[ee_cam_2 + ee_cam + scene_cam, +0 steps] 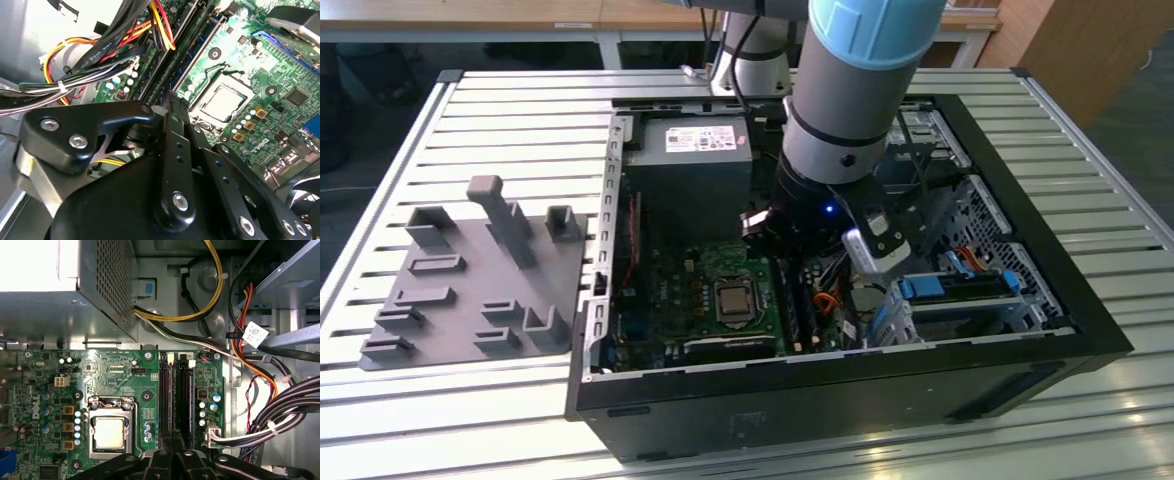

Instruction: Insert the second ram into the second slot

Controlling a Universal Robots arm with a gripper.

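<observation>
Reaching down into the open black computer case (1014, 330), the black claw (172, 452) has its jaws drawn together over the slim green memory stick (172, 395), seated upright in its slot near the green motherboard's (115, 375) edge. Beside it sits the silver processor socket (109, 432); bundled black cables (285, 405) crowd the other side.

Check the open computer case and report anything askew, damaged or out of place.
Nothing stands out. In the first wrist view the motherboard lies flat, the memory slots run straight and parallel, and the processor socket looks intact. The cables are bundled at the side, clear of the slots. The gripper hangs over the slots.
</observation>
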